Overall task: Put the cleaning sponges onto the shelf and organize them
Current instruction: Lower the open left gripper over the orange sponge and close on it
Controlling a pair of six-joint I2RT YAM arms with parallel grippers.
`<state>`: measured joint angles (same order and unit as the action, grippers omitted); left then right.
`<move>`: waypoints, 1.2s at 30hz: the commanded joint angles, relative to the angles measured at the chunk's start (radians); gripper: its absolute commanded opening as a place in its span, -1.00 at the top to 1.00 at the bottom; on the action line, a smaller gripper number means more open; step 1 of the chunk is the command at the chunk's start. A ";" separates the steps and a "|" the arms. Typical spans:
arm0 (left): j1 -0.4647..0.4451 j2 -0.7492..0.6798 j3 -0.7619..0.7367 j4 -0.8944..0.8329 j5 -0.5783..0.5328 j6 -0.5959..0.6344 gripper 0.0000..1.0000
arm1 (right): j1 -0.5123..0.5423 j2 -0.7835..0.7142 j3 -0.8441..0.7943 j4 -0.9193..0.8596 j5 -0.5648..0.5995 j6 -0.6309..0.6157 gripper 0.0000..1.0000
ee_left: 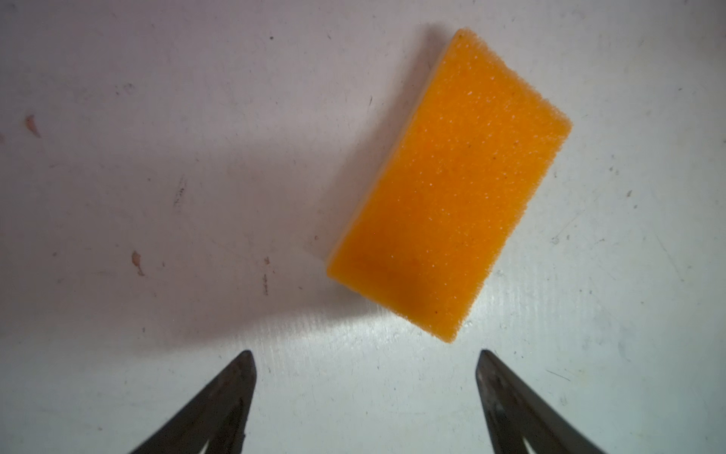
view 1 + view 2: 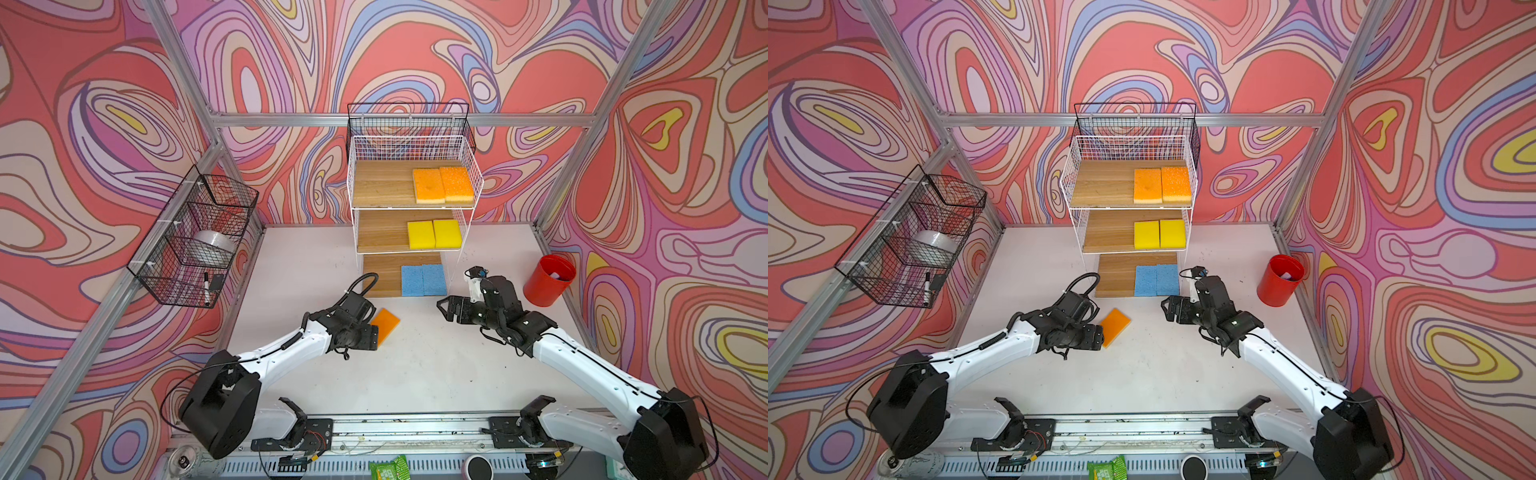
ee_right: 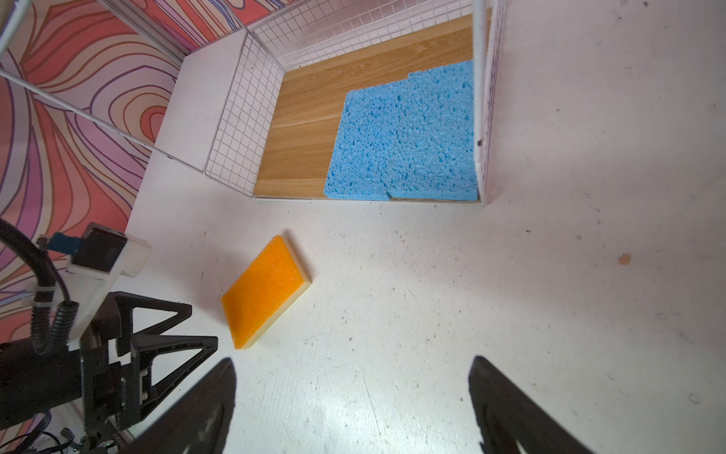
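One orange sponge (image 2: 387, 323) (image 1: 451, 184) (image 3: 264, 293) lies flat on the white table in front of the shelf (image 2: 382, 187), orange side up, pale side down. My left gripper (image 2: 376, 334) (image 1: 365, 355) is open, its tips just short of the sponge's near end, with nothing between them. Over bare table to the right of the sponge, my right gripper (image 2: 442, 307) (image 3: 353, 363) is open and empty. On the shelf, two orange sponges (image 2: 442, 185) lie on the top tier, two yellow sponges (image 2: 434, 235) on the middle tier and two blue sponges (image 2: 424, 280) (image 3: 404, 133) on the bottom tier, all at the right side.
A red cup (image 2: 548, 280) stands at the table's right edge. Black wire baskets (image 2: 195, 245) hang on the left wall with a tape roll and a marker inside. Another black basket (image 2: 409, 120) hangs behind the shelf top. The left half of each shelf board is bare.
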<state>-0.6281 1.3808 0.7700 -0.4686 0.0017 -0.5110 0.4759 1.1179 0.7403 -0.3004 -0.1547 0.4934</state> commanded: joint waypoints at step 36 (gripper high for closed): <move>-0.156 0.219 0.085 0.057 -0.132 -0.002 -0.81 | -0.010 -0.029 0.011 -0.041 0.052 -0.069 -0.93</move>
<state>-0.7635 1.5818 0.8490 -0.3664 -0.0677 -0.4747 0.4717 1.0859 0.7395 -0.3305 -0.1112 0.4309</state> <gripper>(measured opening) 0.911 0.966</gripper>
